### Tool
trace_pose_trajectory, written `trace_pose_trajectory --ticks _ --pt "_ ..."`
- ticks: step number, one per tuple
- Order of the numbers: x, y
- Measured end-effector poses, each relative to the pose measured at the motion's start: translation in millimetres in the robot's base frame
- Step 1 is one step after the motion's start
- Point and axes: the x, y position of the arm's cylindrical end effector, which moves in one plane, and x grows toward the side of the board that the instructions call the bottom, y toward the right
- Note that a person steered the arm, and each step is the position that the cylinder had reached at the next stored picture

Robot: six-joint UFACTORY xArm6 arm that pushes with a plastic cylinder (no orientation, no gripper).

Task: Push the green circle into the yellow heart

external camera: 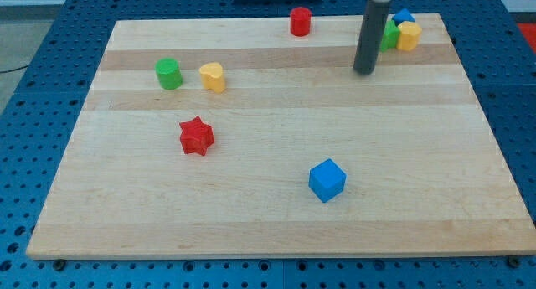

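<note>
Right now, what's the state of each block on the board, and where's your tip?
green circle: upright, just left of the yellow heart, a small gap between.
yellow heart: resting, untouched.
red star: alone, below those two.
blue cube: alone, toward the view's bottom.
red cylinder: at the top edge.
green block, yellow block, blue block: clustered at the top right.
my tip: on the board, below-left of that cluster, touching nothing.

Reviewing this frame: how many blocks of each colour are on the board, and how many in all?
Red: 2, the red cylinder and the red star
Green: 2, the green circle and a green block beside my tip
Yellow: 2, the yellow heart and a yellow block
Blue: 2, the blue cube and a blue block
Total: 8
</note>
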Motion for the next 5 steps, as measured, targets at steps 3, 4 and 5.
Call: trace_pose_trajectory --ticks 3,4,5 --pt "51.5 -279.8" --pt "22.4 -335.2" --pt "-25.8 -355.2"
